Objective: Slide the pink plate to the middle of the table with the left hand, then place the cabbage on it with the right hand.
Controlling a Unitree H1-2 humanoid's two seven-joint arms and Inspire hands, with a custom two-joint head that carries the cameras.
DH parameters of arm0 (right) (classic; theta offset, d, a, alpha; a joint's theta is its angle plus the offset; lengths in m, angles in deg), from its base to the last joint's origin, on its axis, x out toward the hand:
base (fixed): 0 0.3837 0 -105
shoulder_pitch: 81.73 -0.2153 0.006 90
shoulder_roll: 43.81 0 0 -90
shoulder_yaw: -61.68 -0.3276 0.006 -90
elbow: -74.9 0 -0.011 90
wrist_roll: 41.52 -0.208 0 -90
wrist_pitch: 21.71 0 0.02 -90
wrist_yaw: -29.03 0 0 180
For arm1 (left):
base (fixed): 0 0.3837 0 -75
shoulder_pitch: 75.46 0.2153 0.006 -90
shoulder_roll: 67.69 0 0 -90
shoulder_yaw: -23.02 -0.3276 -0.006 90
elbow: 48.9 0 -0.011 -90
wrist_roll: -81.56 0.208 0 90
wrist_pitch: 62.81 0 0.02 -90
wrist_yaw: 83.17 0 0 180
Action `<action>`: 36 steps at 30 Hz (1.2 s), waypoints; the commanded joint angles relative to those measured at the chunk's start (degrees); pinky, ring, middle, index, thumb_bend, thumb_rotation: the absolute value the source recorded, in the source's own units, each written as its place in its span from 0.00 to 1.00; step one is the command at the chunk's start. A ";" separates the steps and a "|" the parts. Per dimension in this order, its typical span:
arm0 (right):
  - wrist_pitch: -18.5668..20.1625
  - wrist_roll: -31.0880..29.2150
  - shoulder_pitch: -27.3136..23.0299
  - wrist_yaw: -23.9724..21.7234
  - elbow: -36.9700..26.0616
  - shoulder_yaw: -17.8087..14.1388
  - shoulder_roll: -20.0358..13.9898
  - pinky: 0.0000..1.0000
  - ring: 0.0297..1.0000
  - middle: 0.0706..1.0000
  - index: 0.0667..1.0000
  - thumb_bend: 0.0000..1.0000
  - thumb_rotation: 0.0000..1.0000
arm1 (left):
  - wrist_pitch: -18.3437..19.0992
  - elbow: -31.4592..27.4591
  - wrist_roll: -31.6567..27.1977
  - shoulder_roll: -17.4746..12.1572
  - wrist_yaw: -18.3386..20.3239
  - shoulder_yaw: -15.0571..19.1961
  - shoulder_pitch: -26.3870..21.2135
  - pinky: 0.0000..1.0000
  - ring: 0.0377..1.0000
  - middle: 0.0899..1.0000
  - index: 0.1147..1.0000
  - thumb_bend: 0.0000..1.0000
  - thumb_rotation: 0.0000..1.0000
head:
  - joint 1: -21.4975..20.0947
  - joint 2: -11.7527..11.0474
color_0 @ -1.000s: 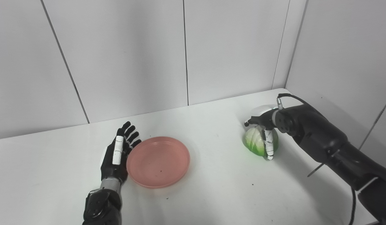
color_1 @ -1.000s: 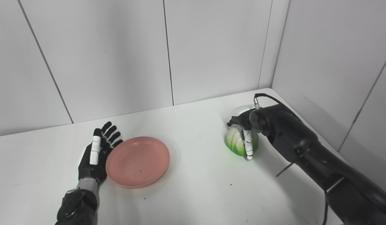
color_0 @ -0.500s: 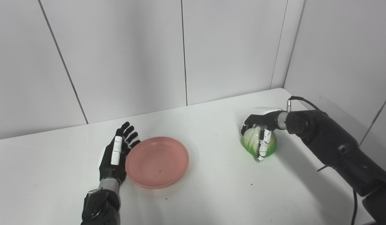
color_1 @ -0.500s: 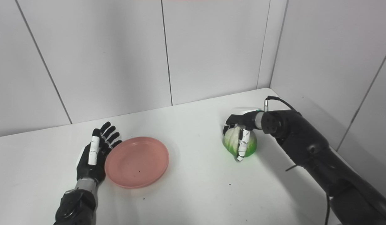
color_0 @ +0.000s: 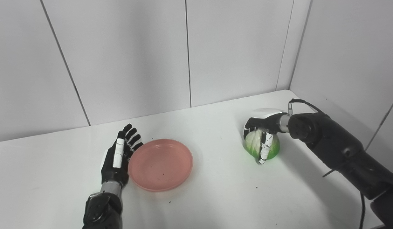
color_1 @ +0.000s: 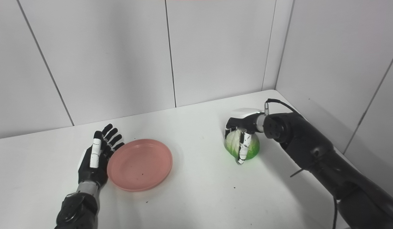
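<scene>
Plate step looked done: left hand (color_0: pixel 116 156) spread flat beside round pink plastic plate (color_0: pixel 160 164). Right hand (color_0: pixel 262 133) wrapped round green-white cabbage (color_0: pixel 260 147) on white desk (color_0: pixel 215 197); next: lift, carry over to plate.

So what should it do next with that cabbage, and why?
Probably lift the cabbage a little and carry it left toward the pink plate. The right hand is wrapped over it, while the plate sits bare beside the open left hand, so nothing seems to block the way.
</scene>
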 commanded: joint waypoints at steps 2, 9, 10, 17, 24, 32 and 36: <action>0.98 1.48 -0.67 -2.35 -1.07 0.60 -1.66 0.25 0.31 0.39 0.49 0.52 0.00 | 1.33 0.58 -0.46 -0.15 -0.20 0.11 0.63 0.80 0.87 0.89 0.84 0.92 0.80 | 0.18 0.10; 1.16 2.42 -2.91 -5.12 -6.22 -0.37 -2.45 0.23 0.31 0.40 0.50 0.52 0.00 | 1.46 0.07 0.19 -0.09 -0.91 -0.18 0.75 0.78 0.86 0.89 0.84 0.93 0.81 | 0.43 0.28; 1.05 2.52 -3.73 -5.90 -6.94 -0.54 -2.47 0.23 0.30 0.40 0.49 0.52 0.00 | 1.31 0.40 0.08 -0.05 -0.85 -0.12 0.62 0.78 0.86 0.89 0.83 0.93 0.81 | 0.47 0.25; 1.35 2.34 -8.84 -8.93 -10.39 -1.87 -1.94 0.26 0.34 0.42 0.48 0.52 0.00 | 0.81 1.53 0.06 0.34 -0.93 -0.14 0.20 0.80 0.87 0.89 0.83 0.93 0.81 | 0.81 0.08; 1.28 2.56 -14.26 -11.08 -10.36 -1.54 -0.14 0.29 0.35 0.43 0.47 0.52 0.00 | 0.54 1.72 0.04 0.88 -1.13 -0.16 0.03 0.81 0.88 0.89 0.83 0.93 0.81 | 1.44 0.01; -1.44 1.57 -17.64 -10.96 -8.91 -1.07 1.82 0.29 0.35 0.42 0.47 0.53 0.00 | 0.27 1.09 0.21 1.10 -1.03 -0.36 0.24 0.82 0.88 0.89 0.83 0.92 0.82 | 3.67 0.04; -1.41 1.13 -18.50 -11.05 -9.74 -1.26 2.28 0.27 0.32 0.39 0.49 0.52 0.00 | 0.30 0.68 0.46 1.34 -1.37 -0.59 0.32 0.82 0.88 0.90 0.84 0.91 0.83 | 5.81 0.15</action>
